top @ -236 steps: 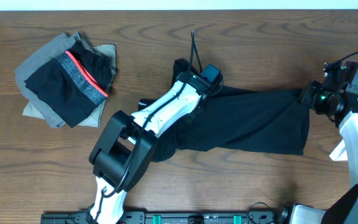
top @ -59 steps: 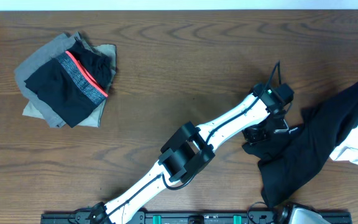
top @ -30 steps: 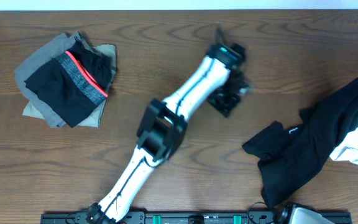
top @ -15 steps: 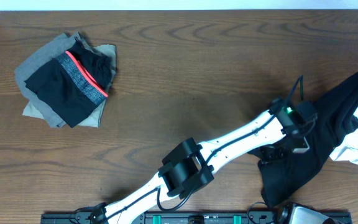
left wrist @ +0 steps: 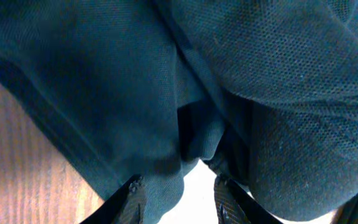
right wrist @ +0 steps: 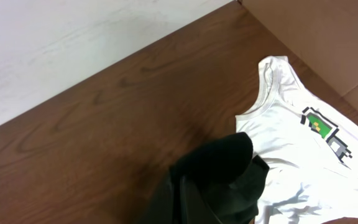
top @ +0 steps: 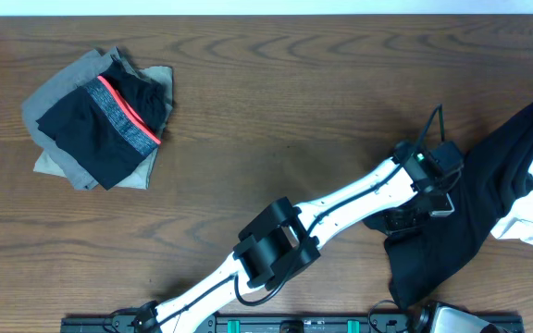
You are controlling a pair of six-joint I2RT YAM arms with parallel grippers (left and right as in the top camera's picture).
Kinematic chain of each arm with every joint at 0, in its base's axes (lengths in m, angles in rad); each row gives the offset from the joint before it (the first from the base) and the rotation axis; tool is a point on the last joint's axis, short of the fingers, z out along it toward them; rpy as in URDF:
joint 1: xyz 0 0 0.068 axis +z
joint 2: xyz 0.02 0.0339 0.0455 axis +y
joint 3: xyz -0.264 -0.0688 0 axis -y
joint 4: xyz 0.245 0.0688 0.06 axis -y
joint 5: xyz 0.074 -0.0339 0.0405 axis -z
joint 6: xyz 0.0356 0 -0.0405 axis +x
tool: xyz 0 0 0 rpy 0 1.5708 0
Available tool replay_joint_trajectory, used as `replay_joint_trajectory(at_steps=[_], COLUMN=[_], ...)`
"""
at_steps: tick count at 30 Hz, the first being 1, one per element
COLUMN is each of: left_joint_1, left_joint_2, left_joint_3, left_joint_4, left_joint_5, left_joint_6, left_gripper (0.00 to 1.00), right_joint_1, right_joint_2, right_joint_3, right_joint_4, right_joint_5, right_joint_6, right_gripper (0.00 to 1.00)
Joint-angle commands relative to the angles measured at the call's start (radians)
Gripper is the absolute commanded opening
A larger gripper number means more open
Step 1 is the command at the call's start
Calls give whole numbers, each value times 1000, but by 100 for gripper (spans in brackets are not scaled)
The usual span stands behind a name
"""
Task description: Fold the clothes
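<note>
The black T-shirt is bunched at the table's right side, its top corner lifted toward the right edge. In the right wrist view my right gripper is shut on a fold of this black T-shirt. My left arm reaches across the table, and my left gripper sits on the shirt's left edge. The left wrist view is filled with the dark fabric. There my left gripper stands open, a fold lying against the left finger. More clothes lie in a pile at the far left.
A white sleeveless top with a small printed graphic lies under and beside the black shirt, also showing at the right edge as the white top. The folded pile has grey, pale grey and red-banded black pieces. Bare wooden table lies between pile and shirt.
My left arm swung from the middle of the table over to the black shirt's left edge and settled there, its jaws opening a little. The right gripper kept its hold.
</note>
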Motion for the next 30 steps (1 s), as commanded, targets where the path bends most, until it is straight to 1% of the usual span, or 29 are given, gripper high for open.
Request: replay_joint_trajectory(at_steps=[1,3,6,9,12,14,19,25,30], left_joint_1=[1,1,7,21,45,74,184,388,572], left_joint_2=[14,14,14,21,25,25,25,25,23], left_joint_3=[-25,-42,-64,-100,-135,-148,-150,-150,-147], left_joint_4=[0,6,14,36,59,66,64,27,7], left_joint_5=[-13,-23,-86,-116,-134,-143,-276,-280,-339], left_joint_6=[22,29,31,34,36,35,-44,-48,-85], left_gripper=[35,34,31,24,10,6,6,6,6], right_joint_1=[-2,-2,-2,-2,-2,-2,-2,-2,-2], right_joint_2=[-3,-3,-7,-10,-14,-17,-18,-18,-17], right_joint_3=[13,13,13,13,13,13,13,13,13], right_joint_4=[5,7,7,7,8,8,5,-30,-79], right_joint_5=[-19,-31,-39,-45,-46,-46,-46,-91,-106], right_joint_6=[-1,-1,-1,-1,-1,-1,-1,-2,-18], right_gripper=[1,1,1,1,1,1,1,2,2])
